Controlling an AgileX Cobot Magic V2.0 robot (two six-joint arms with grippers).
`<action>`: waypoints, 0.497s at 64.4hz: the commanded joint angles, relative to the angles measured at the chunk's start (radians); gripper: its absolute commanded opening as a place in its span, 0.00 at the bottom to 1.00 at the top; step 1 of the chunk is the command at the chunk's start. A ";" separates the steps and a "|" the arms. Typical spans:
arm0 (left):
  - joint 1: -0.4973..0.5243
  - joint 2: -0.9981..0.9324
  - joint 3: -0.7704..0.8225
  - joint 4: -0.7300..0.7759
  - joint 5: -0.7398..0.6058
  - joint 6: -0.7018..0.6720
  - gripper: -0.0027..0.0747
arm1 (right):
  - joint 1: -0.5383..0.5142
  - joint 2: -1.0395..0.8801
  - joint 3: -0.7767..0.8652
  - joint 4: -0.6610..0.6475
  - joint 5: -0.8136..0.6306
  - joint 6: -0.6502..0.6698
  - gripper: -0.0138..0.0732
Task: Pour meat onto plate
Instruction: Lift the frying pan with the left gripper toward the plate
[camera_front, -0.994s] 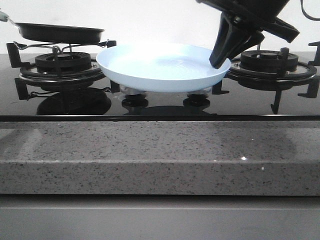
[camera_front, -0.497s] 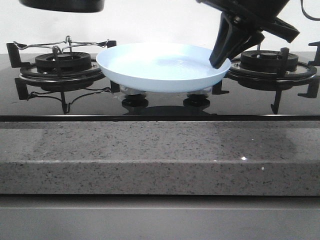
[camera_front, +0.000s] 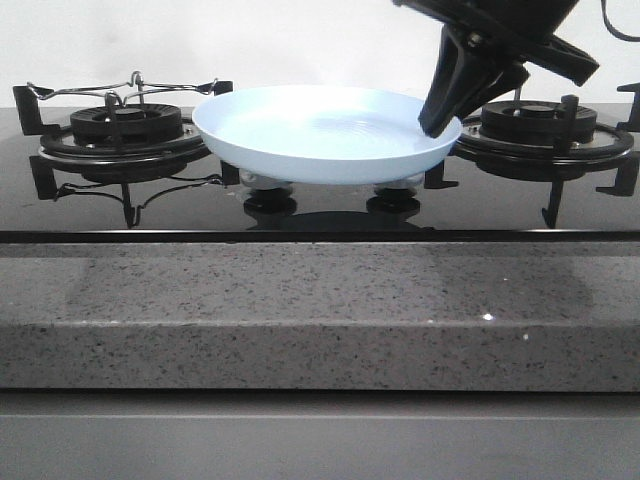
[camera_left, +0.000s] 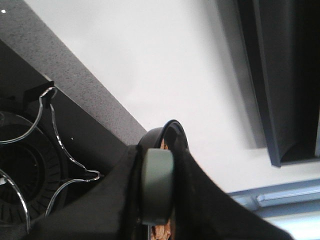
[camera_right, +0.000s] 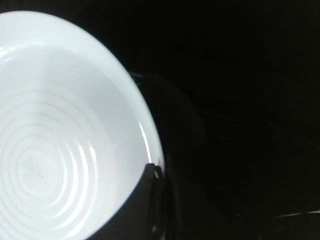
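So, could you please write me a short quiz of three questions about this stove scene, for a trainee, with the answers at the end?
1. True or false: the plate already holds pieces of meat.
2. Which gripper is at the rim of the plate?
A. the left gripper
B. the right gripper
C. neither gripper
3. Fill the gap: in the left wrist view, the left gripper is closed on a grey ____.

Key
1. False. The plate is bare in both the front view and the right wrist view.
2. B. Its fingers hold the right edge of the plate.
3. Handle. Bits of light-brown meat show just behind it.
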 joint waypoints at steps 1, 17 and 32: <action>-0.044 -0.075 -0.029 -0.039 -0.005 0.011 0.01 | 0.003 -0.038 -0.025 0.011 -0.021 -0.011 0.09; -0.192 -0.124 -0.029 0.148 -0.085 0.011 0.01 | 0.003 -0.038 -0.025 0.011 -0.021 -0.011 0.09; -0.348 -0.184 -0.031 0.340 -0.184 0.013 0.01 | 0.003 -0.038 -0.025 0.011 -0.021 -0.011 0.09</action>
